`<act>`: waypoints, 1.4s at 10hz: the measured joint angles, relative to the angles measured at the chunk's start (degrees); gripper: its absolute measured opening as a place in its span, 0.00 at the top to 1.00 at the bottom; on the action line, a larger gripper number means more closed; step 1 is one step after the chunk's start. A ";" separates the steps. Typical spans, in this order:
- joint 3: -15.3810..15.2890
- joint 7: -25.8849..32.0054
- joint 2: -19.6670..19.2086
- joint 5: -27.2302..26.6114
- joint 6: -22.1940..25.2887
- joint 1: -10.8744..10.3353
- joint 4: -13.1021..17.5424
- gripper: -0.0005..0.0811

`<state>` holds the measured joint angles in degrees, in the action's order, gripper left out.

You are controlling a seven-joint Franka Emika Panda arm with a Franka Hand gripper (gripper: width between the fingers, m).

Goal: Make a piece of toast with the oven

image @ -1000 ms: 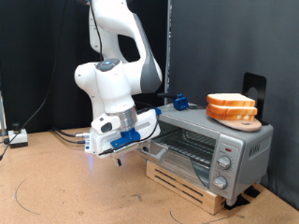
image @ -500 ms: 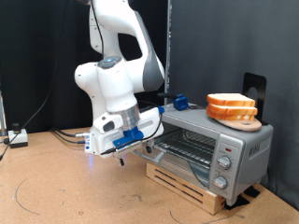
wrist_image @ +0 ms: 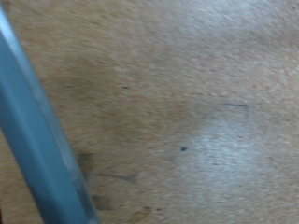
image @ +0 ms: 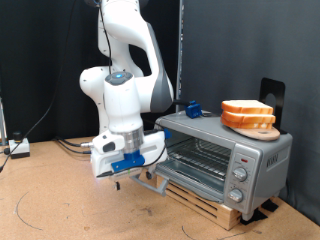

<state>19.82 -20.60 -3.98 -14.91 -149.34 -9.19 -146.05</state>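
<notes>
The silver-grey oven (image: 245, 160) stands on a wooden pallet at the exterior view's right. Its glass door (image: 158, 180) hangs open and low, and the wire rack (image: 200, 155) shows inside. Two bread slices lie stacked on a round wooden plate (image: 263, 131) on top of the oven; the upper piece of toast (image: 245, 105) has a pale face and brown crust. My gripper (image: 122, 180) points down at the door's outer edge, well above the table. Its fingers are too small to read. The wrist view shows no fingers, only a blurred grey-blue bar (wrist_image: 42, 140) over the brown tabletop (wrist_image: 187, 112).
A small blue object (image: 190, 108) sits on the oven's top at its left end. A black stand (image: 272, 92) rises behind the plate. Cables (image: 70, 145) run along the table's back. A dark curtain closes off the back.
My hand has dropped lower and moved toward the exterior view's bottom left. The oven door has swung further down with it.
</notes>
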 joint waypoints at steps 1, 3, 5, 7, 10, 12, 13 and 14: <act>0.30 0.02 -1.91 0.18 -1.41 0.22 0.07 0.00; 0.47 0.65 -5.91 -0.85 -4.72 0.70 0.28 0.00; -0.55 3.75 -9.22 -5.52 -6.81 1.58 1.35 0.00; -1.78 7.40 -11.24 -9.06 -7.56 2.85 2.72 0.00; -1.81 11.59 -10.87 -10.58 -5.59 4.94 3.09 0.00; -1.75 14.29 -8.36 -10.75 -0.27 6.58 3.23 0.00; -1.75 13.89 -8.48 -10.50 -0.77 6.52 3.11 0.00; -2.13 15.84 -8.27 -12.32 0.18 6.64 3.15 0.00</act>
<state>17.69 -4.76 -12.25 -27.23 -149.16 -2.55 -142.91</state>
